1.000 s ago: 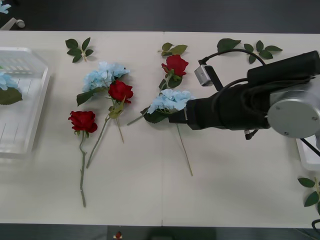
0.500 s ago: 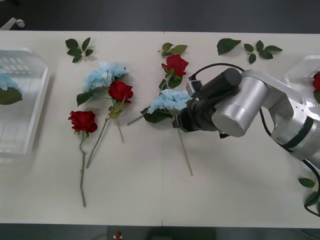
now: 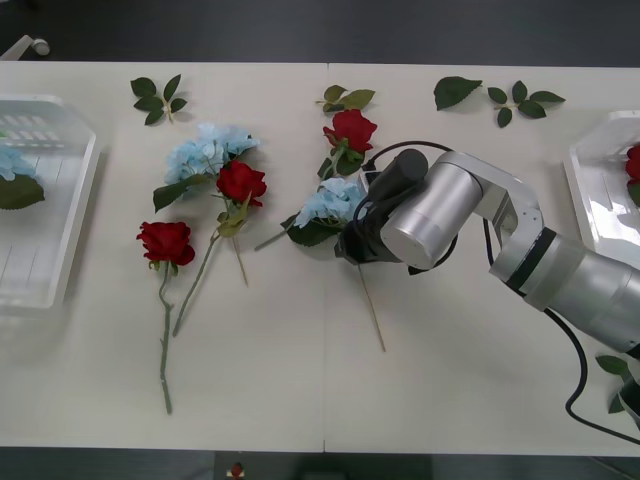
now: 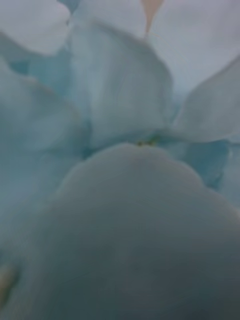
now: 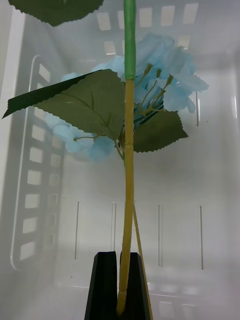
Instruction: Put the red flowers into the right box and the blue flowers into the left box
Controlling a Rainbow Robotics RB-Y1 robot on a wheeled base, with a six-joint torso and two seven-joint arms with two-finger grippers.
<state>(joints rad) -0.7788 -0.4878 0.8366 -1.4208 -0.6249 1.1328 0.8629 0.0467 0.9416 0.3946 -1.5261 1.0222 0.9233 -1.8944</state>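
Note:
My left gripper (image 5: 119, 292) is shut on the yellow-green stem of a blue flower (image 5: 162, 62), which hangs over the slotted left box (image 5: 35, 175). That box (image 3: 60, 270) sits at the table's left edge with a blue bloom (image 3: 8, 162) in it. My right gripper (image 3: 352, 240) is pressed down against the middle blue flower (image 3: 330, 200); its pale petals (image 4: 120, 100) are right up against the wrist camera. Another blue flower (image 3: 208, 150) lies left of centre. Three red flowers (image 3: 350, 128) (image 3: 240, 182) (image 3: 166, 242) lie on the table. The right box (image 3: 598, 195) holds a red bloom (image 3: 632, 160).
Loose green leaf sprigs lie along the far side (image 3: 158, 98) (image 3: 345, 97) (image 3: 455, 90) (image 3: 520, 102) and at the near right corner (image 3: 620, 380). The right arm's silver elbow (image 3: 425, 215) hangs over the table's right side. Bare table runs along the near edge.
The right arm has swung round and dropped, bringing its wrist down onto the middle blue flower. The right box and its red bloom have come into sight behind it.

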